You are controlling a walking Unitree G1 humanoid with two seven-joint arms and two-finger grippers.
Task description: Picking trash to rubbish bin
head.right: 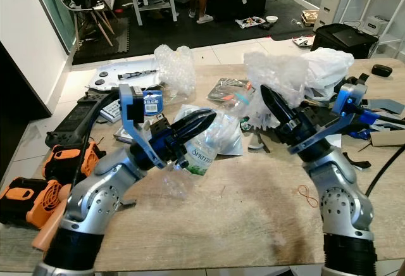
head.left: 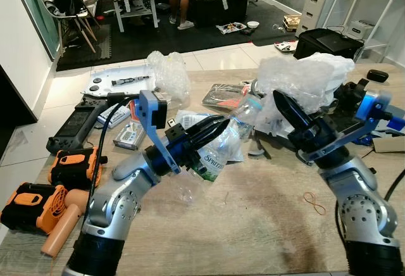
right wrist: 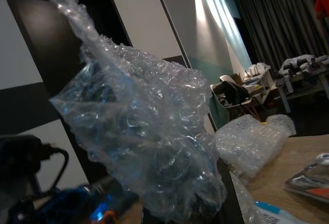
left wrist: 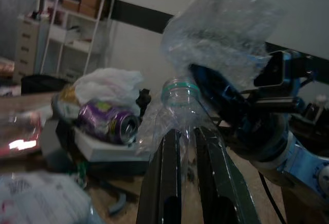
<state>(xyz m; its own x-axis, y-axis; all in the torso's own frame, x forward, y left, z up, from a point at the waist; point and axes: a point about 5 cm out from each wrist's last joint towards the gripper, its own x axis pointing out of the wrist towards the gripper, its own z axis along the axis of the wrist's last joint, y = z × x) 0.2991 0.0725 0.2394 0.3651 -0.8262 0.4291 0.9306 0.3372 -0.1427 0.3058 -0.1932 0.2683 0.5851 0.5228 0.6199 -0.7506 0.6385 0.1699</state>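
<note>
The bench [head.left: 253, 225] is carrying a spread of clutter along its far edge, so each arm is working on a separate piece. The right gripper [head.left: 283, 106] is lifting a wad of bubble wrap [head.left: 297, 83] above the far right part, its fingers closed into the plastic. The left gripper [head.left: 218, 126] is pinching a clear bottle [head.left: 231, 138] near the neck, fingers nearly together, probably to carry it off as trash. Its label is reading "Spritzer". No bin is showing.
</note>
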